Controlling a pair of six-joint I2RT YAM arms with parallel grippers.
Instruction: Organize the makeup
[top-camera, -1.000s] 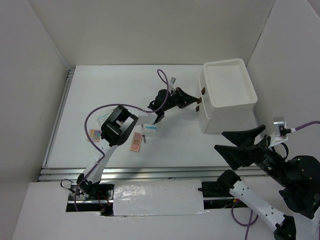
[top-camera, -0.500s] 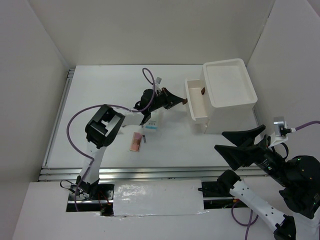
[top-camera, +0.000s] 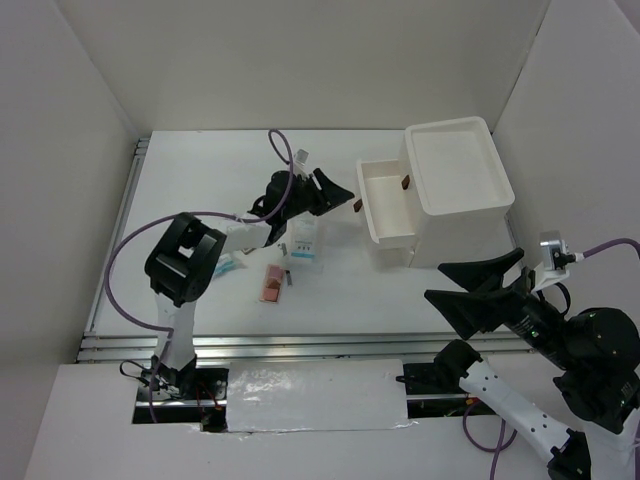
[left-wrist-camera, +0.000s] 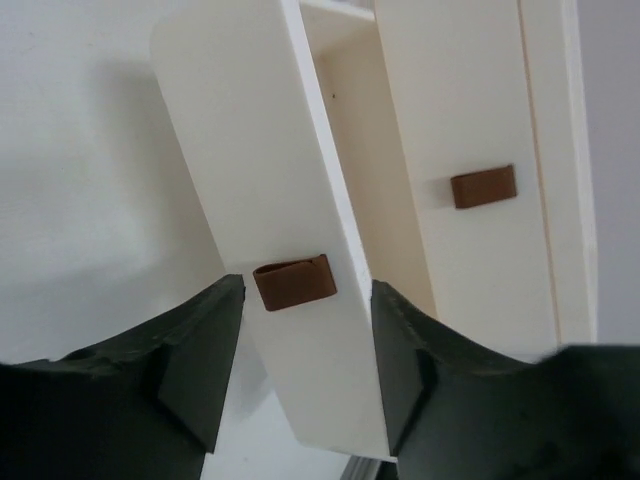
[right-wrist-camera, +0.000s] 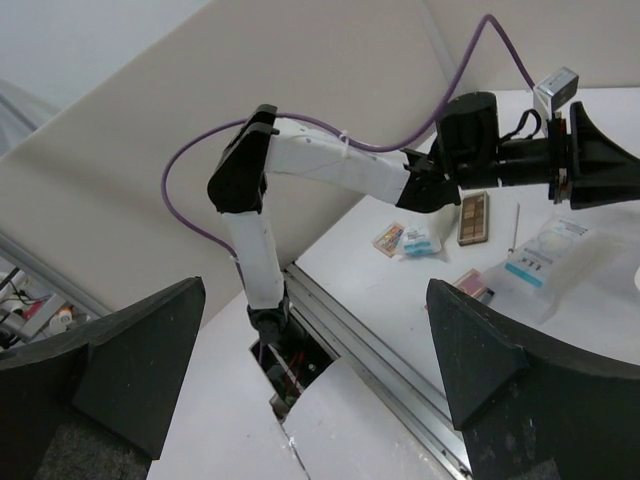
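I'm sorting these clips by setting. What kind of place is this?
Probably a robotics lab test cell: plain white walls enclose a white table, with the left arm and right arm mounted at its near edge.

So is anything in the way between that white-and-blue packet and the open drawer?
Only the left gripper. It sits at the front of the drawer, jaws open just short of its brown handle, between the drawer and the white-and-blue packet.

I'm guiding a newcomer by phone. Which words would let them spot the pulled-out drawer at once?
Look for the big white box at the table's far right. A drawer juts from its left face. Its brown handle sits just beyond the open left gripper; the upper drawer is shut.
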